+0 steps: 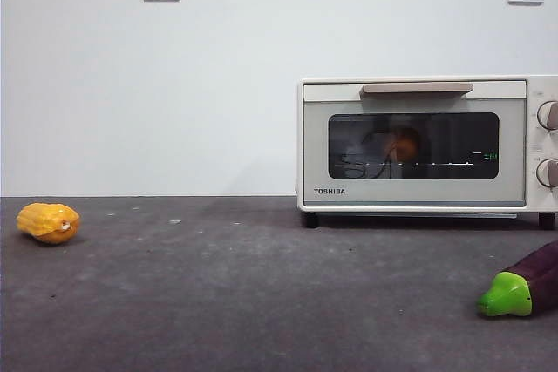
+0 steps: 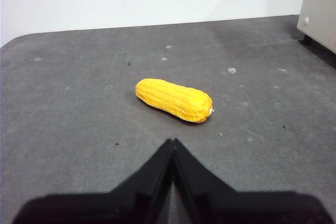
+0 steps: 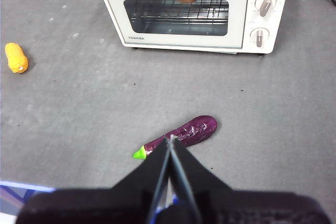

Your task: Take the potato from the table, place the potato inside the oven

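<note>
The matte brown-orange potato [image 1: 404, 145] already sits inside the cream-white boxy oven [image 1: 418, 141], behind its closed dark glass door, well beyond the right gripper [image 3: 171, 139] and left gripper [image 2: 172, 141], both pinched together holding nothing.

- The front view sits low, near bench [image 1: 218, 302] height, looking level at the oven [image 1: 418, 145] and the white wall.
- The left wrist view looks down close over its claw [image 2: 172, 142] at the corn cob [image 2: 174, 99].
- The right wrist view looks from higher over its claw [image 3: 170, 140] across the eggplant [image 3: 181, 135].
- All three views share the corn and the oven; front and right wrist views share the eggplant.
</note>
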